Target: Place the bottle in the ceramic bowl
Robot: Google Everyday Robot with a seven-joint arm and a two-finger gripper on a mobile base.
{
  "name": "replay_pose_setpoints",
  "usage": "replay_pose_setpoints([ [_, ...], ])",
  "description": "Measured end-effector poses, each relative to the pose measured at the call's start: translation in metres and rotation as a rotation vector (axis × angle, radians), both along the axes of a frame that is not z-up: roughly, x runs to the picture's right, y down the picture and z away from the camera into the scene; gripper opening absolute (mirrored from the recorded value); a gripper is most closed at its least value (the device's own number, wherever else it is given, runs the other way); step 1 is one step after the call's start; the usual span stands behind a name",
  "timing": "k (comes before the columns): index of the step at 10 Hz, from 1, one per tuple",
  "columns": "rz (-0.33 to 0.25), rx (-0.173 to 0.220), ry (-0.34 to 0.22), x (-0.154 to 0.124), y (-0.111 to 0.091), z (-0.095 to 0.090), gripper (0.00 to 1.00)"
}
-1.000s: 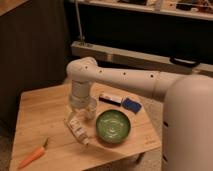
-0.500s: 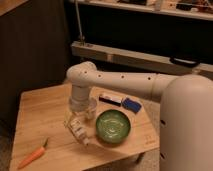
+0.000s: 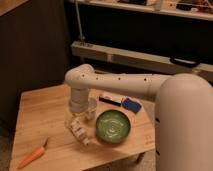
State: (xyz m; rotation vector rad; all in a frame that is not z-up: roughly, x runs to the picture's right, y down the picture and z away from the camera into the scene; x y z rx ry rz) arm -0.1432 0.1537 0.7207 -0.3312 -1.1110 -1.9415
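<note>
The robot's white arm bends down over the light wooden table, and its two-finger gripper hangs low with the jaws spread wide, holding nothing, right over the upper end of the small white plastic bottle; whether they touch it I cannot tell. The bottle lies on its side on the tabletop, slanted, just left of the round shallow green glazed ceramic bowl and outside it. An orange carrot lies well apart at the table's near left corner, and a small blue object sits behind the bowl.
</note>
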Motion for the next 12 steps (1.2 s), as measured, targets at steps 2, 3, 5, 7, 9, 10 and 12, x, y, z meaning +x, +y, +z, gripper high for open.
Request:
replay_pose_setpoints([
  [2, -0.006, 0.000, 0.002, -0.003, 0.002, 0.005, 0.70],
  [3, -0.008, -0.003, 0.001, -0.004, 0.003, 0.007, 0.70],
  [5, -0.008, -0.013, -0.002, -0.007, 0.007, 0.010, 0.70],
  [7, -0.004, -0.015, -0.007, -0.012, 0.009, 0.011, 0.70],
  [9, 0.002, -0.013, -0.005, -0.015, 0.010, 0.013, 0.70],
  [10, 0.004, -0.008, -0.003, -0.017, 0.011, 0.013, 0.70],
  [12, 0.005, 0.000, 0.003, -0.023, 0.015, 0.012, 0.70],
])
